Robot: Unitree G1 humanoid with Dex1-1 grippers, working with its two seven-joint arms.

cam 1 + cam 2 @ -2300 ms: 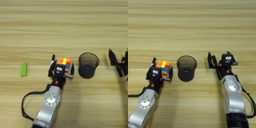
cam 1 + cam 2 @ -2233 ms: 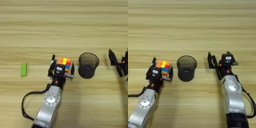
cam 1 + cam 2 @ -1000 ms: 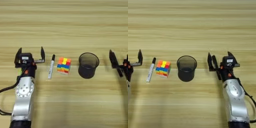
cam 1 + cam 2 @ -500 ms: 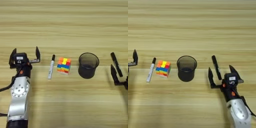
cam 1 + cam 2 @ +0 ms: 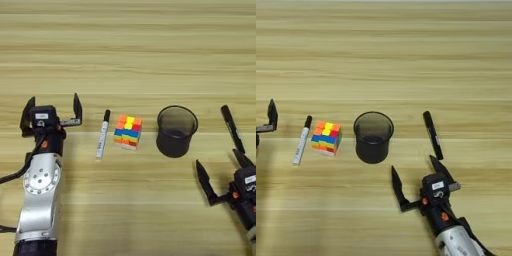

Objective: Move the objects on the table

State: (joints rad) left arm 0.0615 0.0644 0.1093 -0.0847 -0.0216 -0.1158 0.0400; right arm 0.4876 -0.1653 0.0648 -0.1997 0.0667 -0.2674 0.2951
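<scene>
Left gripper (image 5: 51,109): fingers spread, nothing held, left of white marker (image 5: 102,134). Right gripper (image 5: 417,184): fingers spread, nothing held, near black marker (image 5: 432,135). Cube (image 5: 127,133) and cup (image 5: 176,131) are set between markers on table (image 5: 130,45).

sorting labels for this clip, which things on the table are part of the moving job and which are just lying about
Part of the job:
- white black-capped marker
- puzzle cube
- dark round cup
- slim black marker

Just lying about:
- nothing; only the table and the two open, empty tools, left tool and right tool
</scene>
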